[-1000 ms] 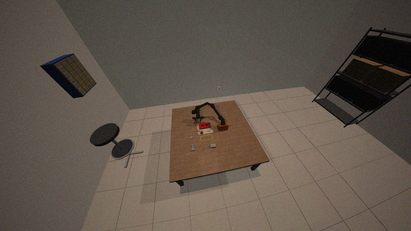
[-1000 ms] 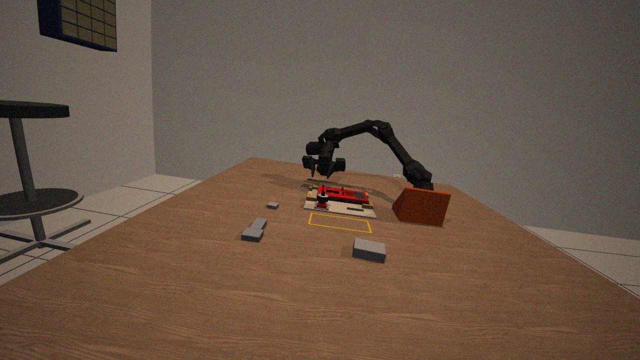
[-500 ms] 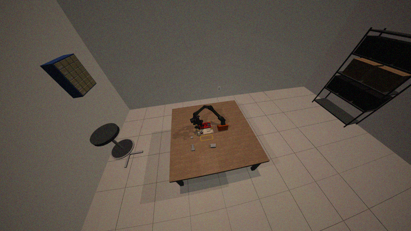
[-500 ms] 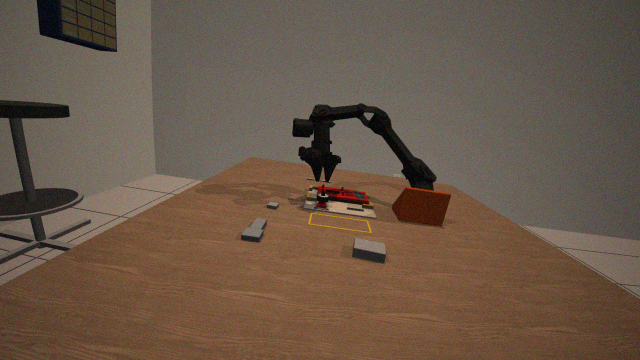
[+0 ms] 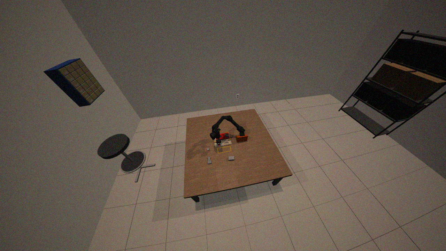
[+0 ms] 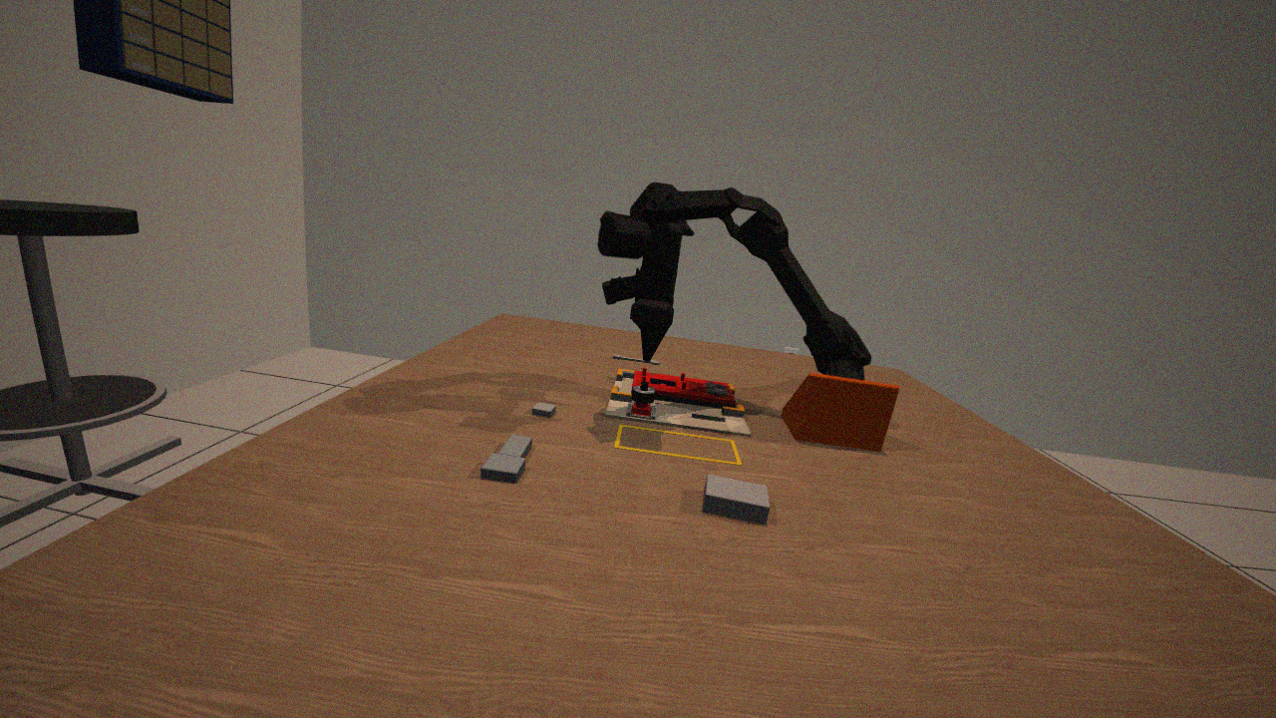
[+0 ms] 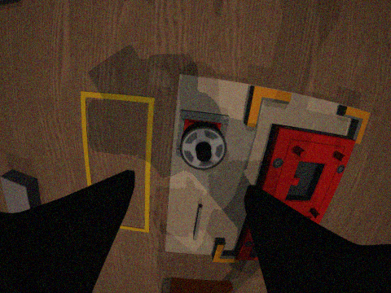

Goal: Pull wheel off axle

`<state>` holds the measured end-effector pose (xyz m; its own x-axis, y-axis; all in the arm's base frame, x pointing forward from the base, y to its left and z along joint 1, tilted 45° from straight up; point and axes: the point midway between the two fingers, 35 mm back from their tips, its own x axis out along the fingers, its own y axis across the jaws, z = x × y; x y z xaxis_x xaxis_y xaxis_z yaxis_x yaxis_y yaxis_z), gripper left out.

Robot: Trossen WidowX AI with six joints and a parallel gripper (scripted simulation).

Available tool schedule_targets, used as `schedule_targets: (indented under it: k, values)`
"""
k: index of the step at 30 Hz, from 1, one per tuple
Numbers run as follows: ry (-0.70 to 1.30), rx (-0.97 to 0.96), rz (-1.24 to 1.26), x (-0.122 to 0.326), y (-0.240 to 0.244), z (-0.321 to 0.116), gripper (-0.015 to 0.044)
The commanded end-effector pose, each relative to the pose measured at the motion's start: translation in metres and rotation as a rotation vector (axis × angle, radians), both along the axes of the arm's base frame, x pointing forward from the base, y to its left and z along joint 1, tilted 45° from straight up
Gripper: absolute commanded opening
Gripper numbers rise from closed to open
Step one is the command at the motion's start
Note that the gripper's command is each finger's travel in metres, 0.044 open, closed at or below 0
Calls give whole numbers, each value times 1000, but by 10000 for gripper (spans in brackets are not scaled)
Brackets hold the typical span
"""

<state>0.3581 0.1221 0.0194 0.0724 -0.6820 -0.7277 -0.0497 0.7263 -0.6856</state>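
Observation:
The wheel, with a dark tyre and grey spokes, sits on the upright black axle over a small red base on the pale plate. The marked area is a yellow outline on the table beside the plate, with no object in it. My gripper points down above the plate, open and empty, higher than the wheel. In the wrist view the wheel shows beyond the gap between the fingertips.
A red block with upright pegs lies on the plate between orange corner pieces. An orange block stands near the arm's base. Grey blocks lie around the marked area. A thin rod lies behind the plate.

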Motion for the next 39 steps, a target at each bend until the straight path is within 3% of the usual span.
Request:
schedule_targets:
  k: [1, 9, 20, 28, 32, 39]
  values:
    - [10, -14, 18, -1, -1, 0, 300]
    - [10, -15, 18, -3, -8, 6, 300]
    - [9, -17, 18, 4, -56, -43, 300]
    - [8, -18, 18, 4, -60, -47, 300]
    - [6, -12, 12, 4, -57, -44, 195]
    - [6, -12, 12, 4, -57, -44, 148]
